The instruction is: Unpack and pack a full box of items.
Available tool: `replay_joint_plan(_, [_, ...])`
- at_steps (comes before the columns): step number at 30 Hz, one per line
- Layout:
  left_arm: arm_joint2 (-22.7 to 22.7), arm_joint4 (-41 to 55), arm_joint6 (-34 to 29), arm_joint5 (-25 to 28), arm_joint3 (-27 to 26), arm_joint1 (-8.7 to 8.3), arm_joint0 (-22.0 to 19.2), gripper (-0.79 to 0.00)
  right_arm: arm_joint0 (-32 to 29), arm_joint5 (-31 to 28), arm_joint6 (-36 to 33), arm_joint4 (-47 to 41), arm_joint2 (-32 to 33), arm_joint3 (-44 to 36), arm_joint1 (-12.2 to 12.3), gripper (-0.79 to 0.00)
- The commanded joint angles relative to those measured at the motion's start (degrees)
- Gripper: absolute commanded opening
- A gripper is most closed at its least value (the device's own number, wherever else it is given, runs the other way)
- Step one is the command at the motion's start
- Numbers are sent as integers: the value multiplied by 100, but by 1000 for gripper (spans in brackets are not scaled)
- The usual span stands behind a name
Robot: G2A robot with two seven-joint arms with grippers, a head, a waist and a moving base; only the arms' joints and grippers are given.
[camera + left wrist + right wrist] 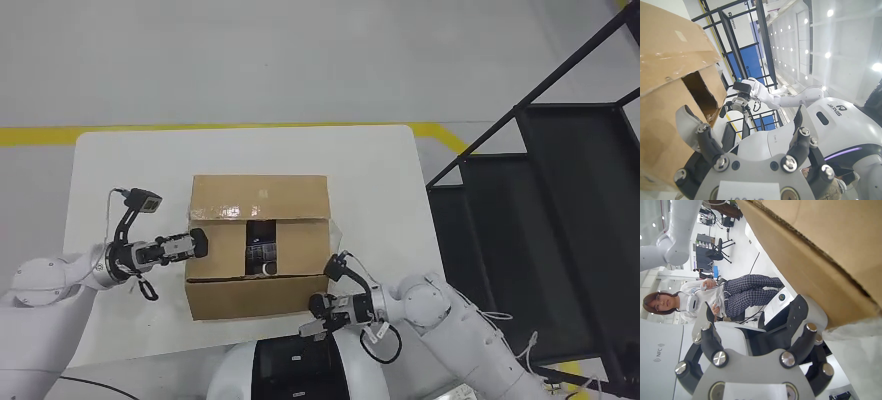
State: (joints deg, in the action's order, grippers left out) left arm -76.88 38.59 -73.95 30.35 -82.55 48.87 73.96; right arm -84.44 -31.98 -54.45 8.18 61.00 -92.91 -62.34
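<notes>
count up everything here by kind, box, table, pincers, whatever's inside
cardboard box: 1
white table: 1
pincers: 2, the left pincer and the right pincer, both open
dark items in the box's flap gap: too hidden to count
total: 4, plus the uncounted contents

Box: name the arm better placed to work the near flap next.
Right, probably. The right pincer is open at the near flap's right corner, one finger by its edge; the left pincer is open at the box's left wall.
</notes>
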Motion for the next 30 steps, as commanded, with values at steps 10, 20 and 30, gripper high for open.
replay_joint_plan(10, [231,272,216,215,716,78,-320,0,-103,-300,-704,-1769,681,-35,205,0])
replay_joint_plan(20, [499,1197,110,109,854,227,-773,0,-367,-238,-1548,-3610,1474,-318,440,0])
replay_joint_plan(30, [830,2164,-232,-233,1696,547,-1783,0,-534,-336,-1450,-4051,1958,-220,590,0])
